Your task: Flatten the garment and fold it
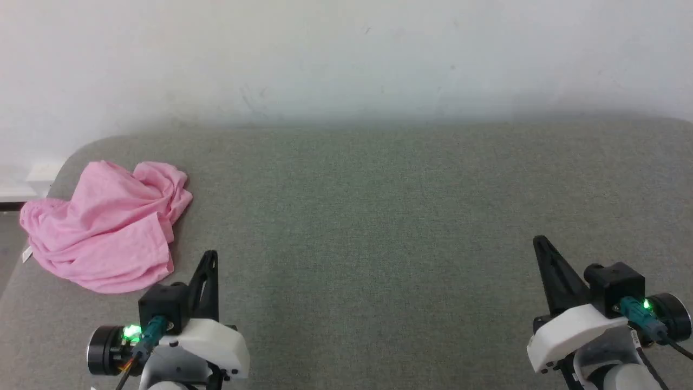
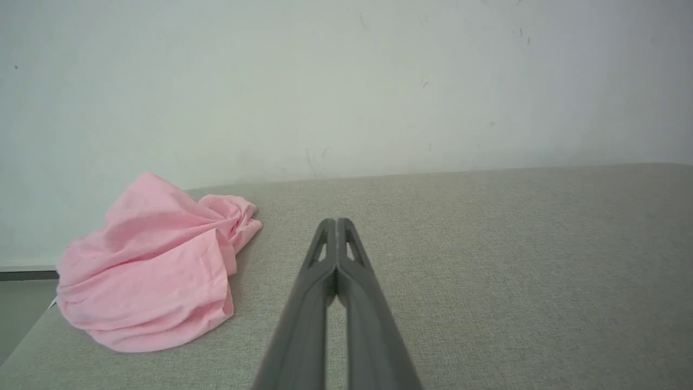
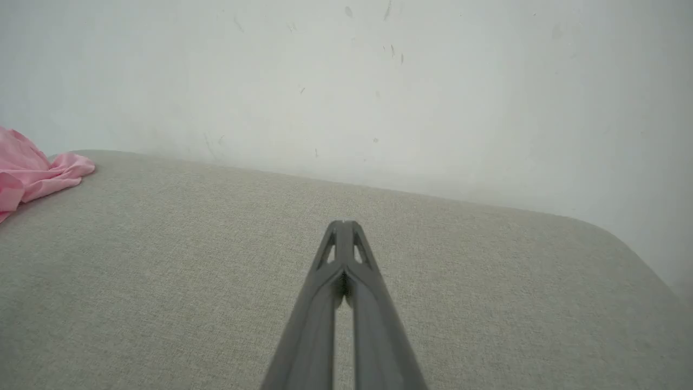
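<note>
Left gripper (image 1: 211, 254): fingers pressed together, holding nothing, held well above the grey surface (image 1: 379, 216). Right gripper (image 1: 539, 239): the same, fingers closed with no gap at the tips, empty, well apart from the left.

The garment (image 1: 108, 227) lies in a crumpled heap at the far left corner of the surface, just ahead and to the left of the left gripper and not touching it. Its outer side reaches the rounded edge and appears to hang slightly over it. A small white tag (image 1: 26, 254) shows at that outer side. I cannot make out the waistband among the folds.

I judge the task not yet begun: nothing is flattened or gripped.

Risks noted:
- Both grippers must open before any pinch. Driven in closed, the left would only push the heap.
- A push leftward could send the garment off the edge, since it sits at the corner.
- The cloth looks thin and bunched. A blind pinch may take several layers at once and keep it from spreading.
- The right gripper is far off. A long reach across may drag the fabric.
</note>
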{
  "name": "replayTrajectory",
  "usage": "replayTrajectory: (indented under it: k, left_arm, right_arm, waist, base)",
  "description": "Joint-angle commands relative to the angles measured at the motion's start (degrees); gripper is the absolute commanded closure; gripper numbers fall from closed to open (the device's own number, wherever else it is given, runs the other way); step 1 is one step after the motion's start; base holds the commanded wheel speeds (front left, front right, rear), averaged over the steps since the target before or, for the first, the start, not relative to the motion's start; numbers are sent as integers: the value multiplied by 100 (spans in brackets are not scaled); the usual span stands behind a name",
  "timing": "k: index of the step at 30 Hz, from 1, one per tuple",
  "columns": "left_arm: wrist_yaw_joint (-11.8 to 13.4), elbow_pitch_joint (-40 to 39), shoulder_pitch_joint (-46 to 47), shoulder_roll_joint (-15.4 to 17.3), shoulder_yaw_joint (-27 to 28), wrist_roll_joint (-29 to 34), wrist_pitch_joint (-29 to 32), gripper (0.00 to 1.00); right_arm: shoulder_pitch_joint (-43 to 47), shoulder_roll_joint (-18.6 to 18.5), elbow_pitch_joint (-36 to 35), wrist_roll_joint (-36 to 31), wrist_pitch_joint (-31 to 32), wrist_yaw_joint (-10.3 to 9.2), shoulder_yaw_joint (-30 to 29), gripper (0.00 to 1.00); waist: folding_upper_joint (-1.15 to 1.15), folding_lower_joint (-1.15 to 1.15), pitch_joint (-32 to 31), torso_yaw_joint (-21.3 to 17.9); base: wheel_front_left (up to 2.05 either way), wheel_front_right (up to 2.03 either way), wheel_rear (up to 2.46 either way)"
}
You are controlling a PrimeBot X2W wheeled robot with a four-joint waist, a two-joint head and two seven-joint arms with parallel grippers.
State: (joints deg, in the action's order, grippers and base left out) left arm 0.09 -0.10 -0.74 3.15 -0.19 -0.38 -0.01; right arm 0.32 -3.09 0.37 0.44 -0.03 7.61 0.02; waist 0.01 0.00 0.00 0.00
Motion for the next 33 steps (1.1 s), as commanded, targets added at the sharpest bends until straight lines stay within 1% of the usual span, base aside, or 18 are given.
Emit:
replayTrajectory:
  k: [1,18,19,33]
  left_arm:
    - [-9,10,74,-27,19,38,1,100]
    - [-9,10,74,-27,19,38,1,100]
    - [0,0,0,0,0,0,-1,0]
    - [131,-10,20,3,-94,8,-134,0]
  right_arm:
    - [-32,22,-37,-44,3,-12,-2,100]
    - [-32,22,-37,-44,3,-12,-2,100]
    - [0,0,0,0,-1,0,0,0]
    - [24,-1,-111,160,-134,-1,-64,0]
  waist:
    - [-1,0,0,0]
    - [-1,0,0,0]
    - [-1,0,0,0]
    - [-1,0,17,1]
  base:
    - [0,0,0]
    - [0,0,0]
    - [0,0,0]
    - [0,0,0]
